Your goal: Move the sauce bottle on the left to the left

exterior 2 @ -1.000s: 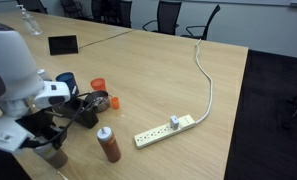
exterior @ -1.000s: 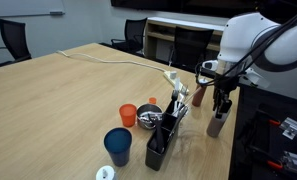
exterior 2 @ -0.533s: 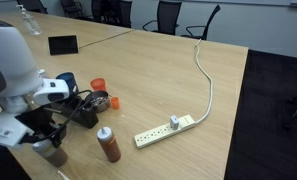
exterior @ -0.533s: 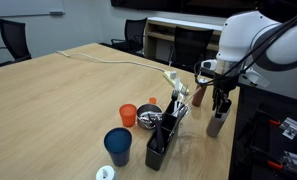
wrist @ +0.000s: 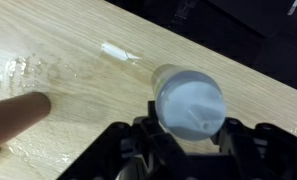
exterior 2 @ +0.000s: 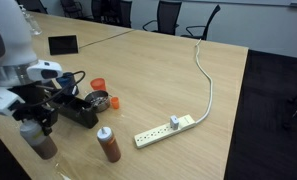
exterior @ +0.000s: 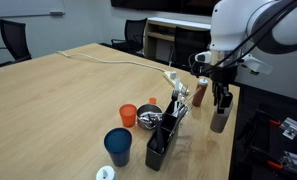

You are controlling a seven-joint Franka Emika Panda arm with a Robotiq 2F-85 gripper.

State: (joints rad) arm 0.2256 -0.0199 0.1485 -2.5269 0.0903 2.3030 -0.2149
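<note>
The sauce bottle [exterior: 219, 121], dark brown with a rounded white cap, hangs upright in my gripper above the table near its edge, and it also shows in an exterior view [exterior 2: 41, 143]. My gripper [exterior: 222, 102] reaches down over it and is shut on its upper part. In the wrist view the white cap [wrist: 190, 102] sits between my two fingers [wrist: 186, 130]. The slimmer reddish-orange bottle [exterior: 200, 92] stands close beside it, and it also shows in an exterior view [exterior 2: 108, 145] and at the left of the wrist view [wrist: 16, 116].
A black organizer [exterior: 164, 136] with utensils, a blue cup [exterior: 117, 146], an orange cup [exterior: 128, 115] and a metal cup [exterior: 147, 119] stand close by. A white power strip [exterior 2: 168, 127] with its cable lies on the wooden table [exterior: 58, 100]. Office chairs stand behind.
My arm has risen a little and shifted sideways with the sauce bottle in its grip. The bottle has moved away from the reddish-orange bottle.
</note>
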